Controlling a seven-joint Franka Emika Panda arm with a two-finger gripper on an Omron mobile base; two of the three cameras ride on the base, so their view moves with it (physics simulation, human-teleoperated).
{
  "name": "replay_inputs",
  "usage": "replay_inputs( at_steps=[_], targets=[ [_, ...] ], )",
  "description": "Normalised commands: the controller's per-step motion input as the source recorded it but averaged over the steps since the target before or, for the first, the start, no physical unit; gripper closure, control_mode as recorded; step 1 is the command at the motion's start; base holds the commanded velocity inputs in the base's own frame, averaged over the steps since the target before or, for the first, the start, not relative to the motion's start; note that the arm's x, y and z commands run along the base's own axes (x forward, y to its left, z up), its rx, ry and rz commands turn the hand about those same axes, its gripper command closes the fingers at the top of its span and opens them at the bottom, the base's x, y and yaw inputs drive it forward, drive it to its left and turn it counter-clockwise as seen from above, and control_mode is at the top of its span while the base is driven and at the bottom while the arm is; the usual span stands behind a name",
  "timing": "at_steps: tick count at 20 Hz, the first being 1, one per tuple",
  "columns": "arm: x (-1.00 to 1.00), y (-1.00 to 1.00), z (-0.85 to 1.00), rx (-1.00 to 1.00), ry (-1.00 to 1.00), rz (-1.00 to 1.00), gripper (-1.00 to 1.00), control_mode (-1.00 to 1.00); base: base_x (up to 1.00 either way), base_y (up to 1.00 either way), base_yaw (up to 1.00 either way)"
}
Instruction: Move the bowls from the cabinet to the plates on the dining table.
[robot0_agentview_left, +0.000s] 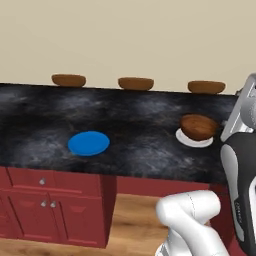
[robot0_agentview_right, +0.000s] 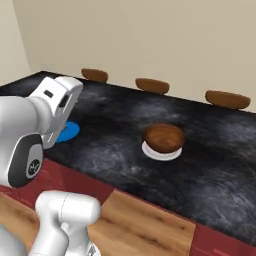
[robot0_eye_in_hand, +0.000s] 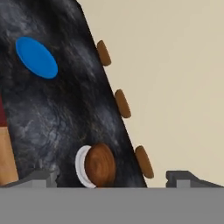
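A dark brown glossy bowl (robot0_agentview_left: 198, 126) (robot0_agentview_right: 164, 137) (robot0_eye_in_hand: 100, 165) rests on a white plate (robot0_agentview_left: 192, 142) (robot0_agentview_right: 160, 154) (robot0_eye_in_hand: 80, 166) at the right of the black marbled dining table (robot0_agentview_left: 135, 130) (robot0_agentview_right: 115, 120). A bright blue plate (robot0_agentview_left: 88, 143) (robot0_agentview_right: 70, 131) (robot0_eye_in_hand: 36, 57) lies bare further left on the same top. In the hand view my gripper (robot0_eye_in_hand: 111, 178) is open, its fingertips (robot0_eye_in_hand: 43, 177) spread wide, with nothing between them. It hangs well back from the bowl, off the table's near side. The cabinet is in view.
Three brown oval stool tops (robot0_agentview_left: 135, 83) (robot0_agentview_right: 152, 85) line the table's far edge in front of a beige wall. Dark red drawers with silver knobs (robot0_agentview_left: 42, 181) sit under the table at the left. Wood floor (robot0_agentview_right: 145, 225) runs along the near side.
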Motion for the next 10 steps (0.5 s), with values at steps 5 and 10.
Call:
replay_inputs(
  at_steps=[5, 10],
  targets=[
    [0.0, 0.0, 0.0, 0.0, 0.0, 0.0, -1.0, 1.0, -0.32, 0.29, 0.47],
    [0.0, 0.0, 0.0, 0.0, 0.0, 0.0, -1.0, 1.0, -0.48, 0.44, 0.42]
  ],
)
